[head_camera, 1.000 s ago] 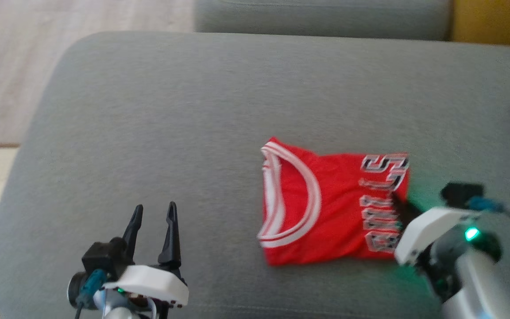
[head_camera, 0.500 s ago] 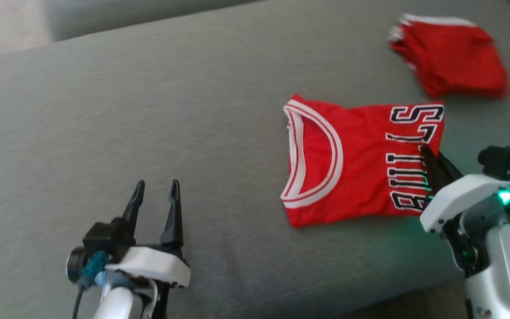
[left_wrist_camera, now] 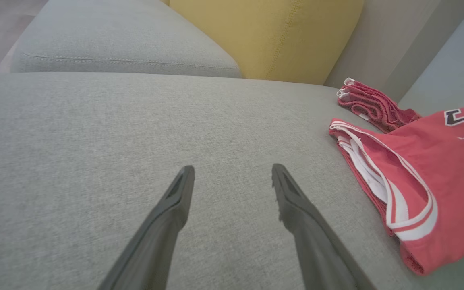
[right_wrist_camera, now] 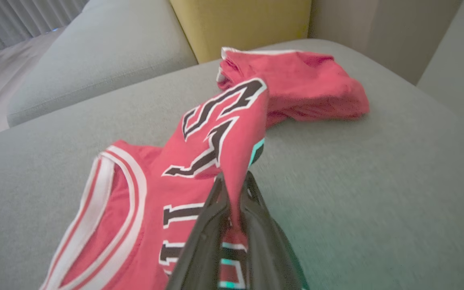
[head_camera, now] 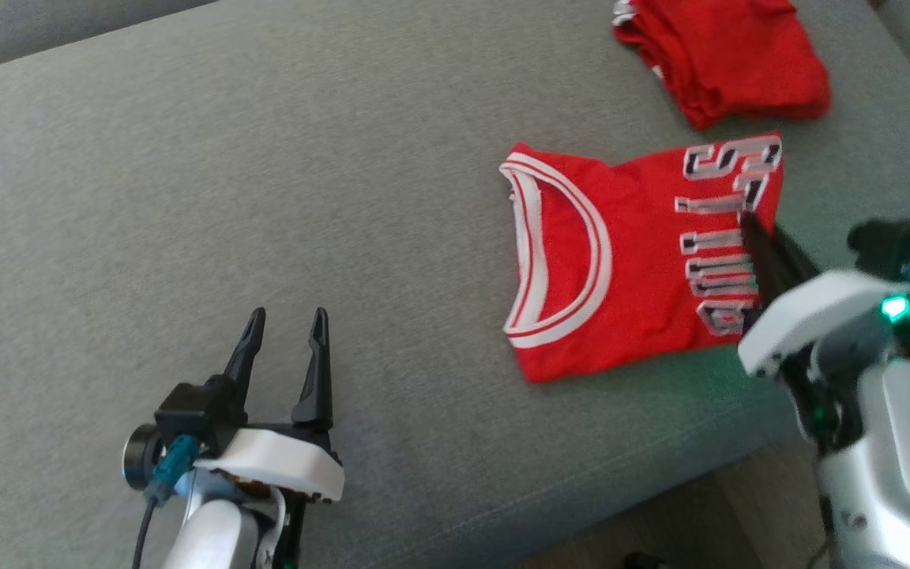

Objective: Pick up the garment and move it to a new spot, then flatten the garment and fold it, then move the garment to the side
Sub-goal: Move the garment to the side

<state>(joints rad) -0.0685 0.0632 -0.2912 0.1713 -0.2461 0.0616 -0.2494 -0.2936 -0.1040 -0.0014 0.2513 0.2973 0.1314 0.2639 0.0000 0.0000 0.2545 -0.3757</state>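
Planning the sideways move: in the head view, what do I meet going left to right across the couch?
Left gripper, open → folded red jersey → right gripper, shut on the jersey's right edge.

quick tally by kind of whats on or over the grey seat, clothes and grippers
red clothing: 2, the folded jersey and the bunched red garment beyond it
grippers: 2, the left gripper open over the grey seat, the right gripper shut on the jersey's edge
total: 4
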